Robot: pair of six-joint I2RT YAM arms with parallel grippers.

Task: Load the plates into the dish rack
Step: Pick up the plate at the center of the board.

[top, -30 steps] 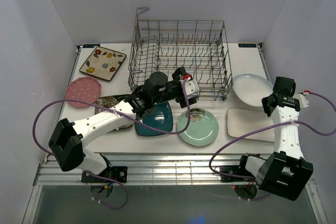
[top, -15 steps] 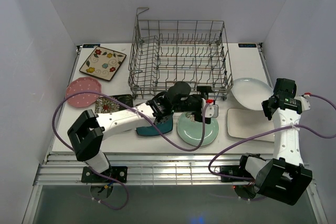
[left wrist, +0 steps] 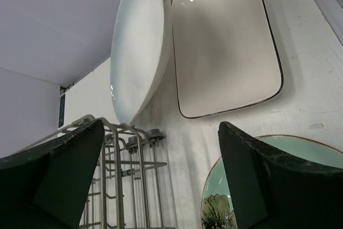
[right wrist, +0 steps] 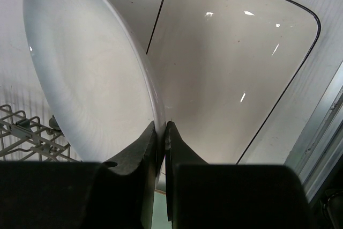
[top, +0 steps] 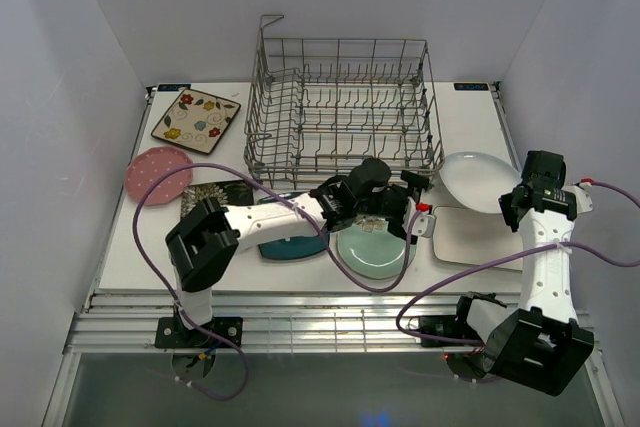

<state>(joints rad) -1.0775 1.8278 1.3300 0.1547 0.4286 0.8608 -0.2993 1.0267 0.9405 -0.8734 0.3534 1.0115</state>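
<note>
My right gripper (right wrist: 161, 126) is shut on the rim of the white oval plate (right wrist: 91, 79), which it holds tilted up on edge beside the white rectangular plate (right wrist: 230, 68). From above, this oval plate (top: 478, 175) sits right of the dish rack (top: 340, 97). The left gripper (top: 415, 205) stands open and holds nothing, over the table between the mint-green round plate (top: 372, 249) and the rack's front right corner. Its fingers (left wrist: 278, 181) frame the mint plate (left wrist: 236, 197) and the rack (left wrist: 118, 186). The teal square plate (top: 290, 242) lies partly under the left arm.
A cream floral square plate (top: 196, 119) lies at the back left, a pink dotted round plate (top: 158, 171) in front of it, and a dark patterned square plate (top: 215, 192) next to that. The white rectangular plate (top: 470, 237) lies front right. White walls close in both sides.
The left arm has swung right, from in front of the rack over the teal plate to above the mint plate, its gripper still open. The right gripper has kept its hold on the oval plate.
</note>
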